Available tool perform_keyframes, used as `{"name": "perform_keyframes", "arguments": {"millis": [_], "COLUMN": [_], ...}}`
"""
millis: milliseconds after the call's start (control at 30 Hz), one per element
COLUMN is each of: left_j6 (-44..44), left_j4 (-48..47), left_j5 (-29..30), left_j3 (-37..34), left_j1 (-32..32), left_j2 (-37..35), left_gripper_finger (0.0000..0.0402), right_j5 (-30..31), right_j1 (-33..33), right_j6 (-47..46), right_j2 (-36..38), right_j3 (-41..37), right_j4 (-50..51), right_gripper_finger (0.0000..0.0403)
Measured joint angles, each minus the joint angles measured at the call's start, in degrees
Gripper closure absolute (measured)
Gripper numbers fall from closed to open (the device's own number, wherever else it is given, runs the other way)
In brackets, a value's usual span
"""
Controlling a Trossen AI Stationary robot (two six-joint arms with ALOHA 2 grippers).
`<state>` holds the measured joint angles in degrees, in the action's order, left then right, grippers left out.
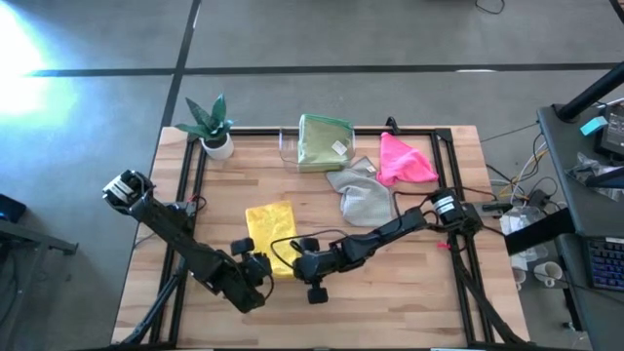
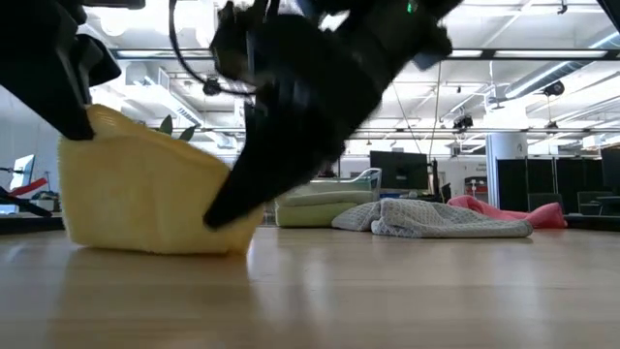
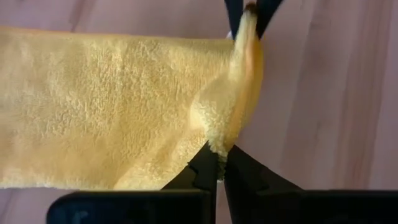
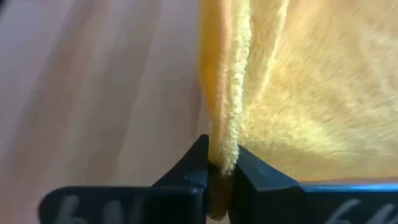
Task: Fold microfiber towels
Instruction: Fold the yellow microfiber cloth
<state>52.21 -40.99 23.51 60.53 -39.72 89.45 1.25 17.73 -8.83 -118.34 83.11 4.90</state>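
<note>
A yellow towel (image 1: 269, 226) lies at the table's middle, toward the near edge. My left gripper (image 1: 255, 263) is shut on its near left corner and my right gripper (image 1: 298, 255) on its near right corner. In the low view the yellow towel (image 2: 145, 194) stands raised at its near edge, its lower part on the table. A grey towel (image 1: 363, 197) and a pink towel (image 1: 405, 161) lie crumpled at the far right. Folded green towels (image 1: 325, 141) lie in a clear tray. My left gripper pinches the yellow towel's near left corner (image 3: 219, 140) between its two fingers, at their free ends. The corner is bunched and lifted off the table; the far part lies on the wood. My right gripper's fingers (image 3: 264, 9) show at the other end of the raised edge. My right gripper pinches the towel's near right corner (image 4: 224, 140) between its two fingers, on a folded edge of more than one layer. The edge is raised clear of the table, and the cloth runs away from the fingers toward the table's far side.
A clear plastic tray (image 1: 289, 148) stands at the far middle. A potted plant (image 1: 213, 125) stands at the far left corner. A black frame (image 1: 200, 161) runs along the table's sides. Bare wood shows at the near right.
</note>
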Motion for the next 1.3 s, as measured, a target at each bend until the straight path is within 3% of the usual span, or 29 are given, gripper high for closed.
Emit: {"name": "perform_keyframes", "arguments": {"millis": [300,600,767,1033,1300], "left_j6": [-0.24,-0.01,1.30,3.06,-0.23], "left_j4": [0.46,1.28,1.14,-8.85,-10.09], "left_j5": [-5.35,-10.26,-10.81,-8.20,-9.21], "left_j3": [0.81,8.65,10.96,9.96,9.07], "left_j1": [0.00,-0.11,-0.07,3.99,9.19], "left_j2": [0.00,0.02,0.04,0.96,3.15], "left_gripper_finger": [0.0400,0.0401,0.0401,0.0401,0.0401], "right_j5": [-1.33,-1.81,-1.30,0.75,0.18], "right_j1": [1.10,5.99,7.27,1.59,-3.88], "right_j6": [-7.73,-19.86,-21.51,-20.96,-20.51], "right_j2": [8.60,14.18,14.95,12.01,10.14], "right_j3": [0.00,0.07,0.07,0.11,0.07], "right_j4": [9.00,13.20,13.94,19.30,20.77], "right_gripper_finger": [0.0393,0.0394,0.0394,0.0394,0.0394]}}
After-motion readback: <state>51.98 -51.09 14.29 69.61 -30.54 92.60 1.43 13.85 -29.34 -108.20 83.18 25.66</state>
